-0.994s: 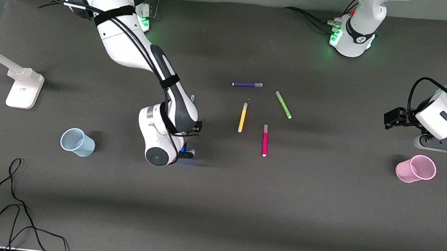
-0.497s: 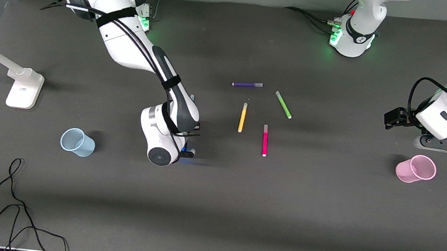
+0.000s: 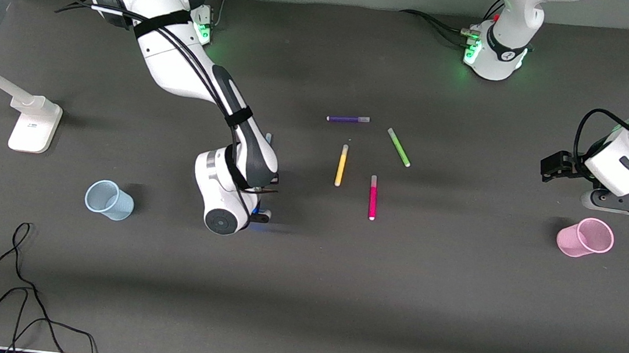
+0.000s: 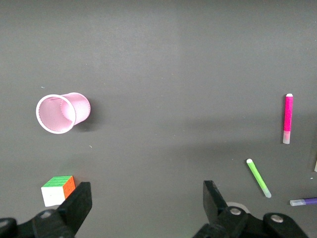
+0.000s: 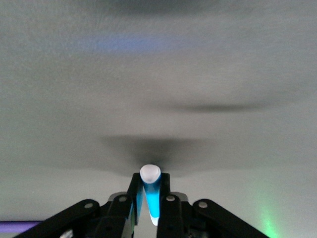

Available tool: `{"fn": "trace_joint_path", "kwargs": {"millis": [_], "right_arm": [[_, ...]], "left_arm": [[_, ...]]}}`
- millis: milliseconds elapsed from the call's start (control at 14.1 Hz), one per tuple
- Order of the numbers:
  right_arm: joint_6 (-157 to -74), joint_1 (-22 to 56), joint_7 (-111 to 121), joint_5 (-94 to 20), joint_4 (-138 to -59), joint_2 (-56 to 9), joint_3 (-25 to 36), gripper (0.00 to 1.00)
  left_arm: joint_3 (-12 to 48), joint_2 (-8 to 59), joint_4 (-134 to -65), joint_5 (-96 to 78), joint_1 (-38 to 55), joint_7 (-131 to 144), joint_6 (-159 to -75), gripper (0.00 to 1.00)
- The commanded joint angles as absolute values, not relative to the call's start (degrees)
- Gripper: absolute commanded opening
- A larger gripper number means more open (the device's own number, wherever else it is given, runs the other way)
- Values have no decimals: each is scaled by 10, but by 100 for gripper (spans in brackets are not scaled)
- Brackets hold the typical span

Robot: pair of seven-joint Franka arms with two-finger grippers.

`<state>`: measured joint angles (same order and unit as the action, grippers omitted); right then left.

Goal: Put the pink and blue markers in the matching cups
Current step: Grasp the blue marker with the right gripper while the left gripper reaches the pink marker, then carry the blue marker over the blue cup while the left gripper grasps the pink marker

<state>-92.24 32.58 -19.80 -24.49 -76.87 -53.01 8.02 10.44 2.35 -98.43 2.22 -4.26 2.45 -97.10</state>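
My right gripper [image 3: 259,214] is shut on the blue marker [image 5: 151,194], held just above the table between the blue cup and the pink marker. Only a bit of blue [image 3: 256,211] shows in the front view. The pale blue cup [image 3: 108,200] stands toward the right arm's end. The pink marker [image 3: 372,197] lies mid-table; it also shows in the left wrist view [image 4: 288,119]. The pink cup [image 3: 586,237] stands toward the left arm's end, seen too in the left wrist view [image 4: 62,113]. My left gripper [image 4: 147,208] is open and empty, waiting above the table beside the pink cup.
Yellow [image 3: 341,165], green [image 3: 399,147] and purple [image 3: 348,119] markers lie farther from the camera than the pink one. A coloured cube [image 4: 58,189] sits by the left gripper. A white stand [image 3: 33,123] and loose black cables [image 3: 16,285] are at the right arm's end.
The right wrist barely moved, and its gripper has just closed on the blue marker. The left arm has not moved.
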Motion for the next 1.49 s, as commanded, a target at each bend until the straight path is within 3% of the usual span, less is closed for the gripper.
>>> {"fn": "trace_joint_path", "kwargs": {"millis": [0,497,710,1136,1420], "right_arm": [[-910,323,-216,-231,-766,-496,88,0],[-910,329,-221,-223,-770,-386,156,0],[-911,325,-221,-169,-770,-344,171,0],[-932,326,-214,-154,-751,-295,278,0],[-999,328,-218,-126,-757,-282,337,0]], "left_arm": [[107,30,-984,-7,-33,30,-971,100],[107,126,-986,-13,61,114,-1014,99],[107,174,-988,-13,100,152,-1056,99],[107,259,-989,-13,167,217,-1157,99],[107,312,-1007,-12,209,257,-1252,99]]}}
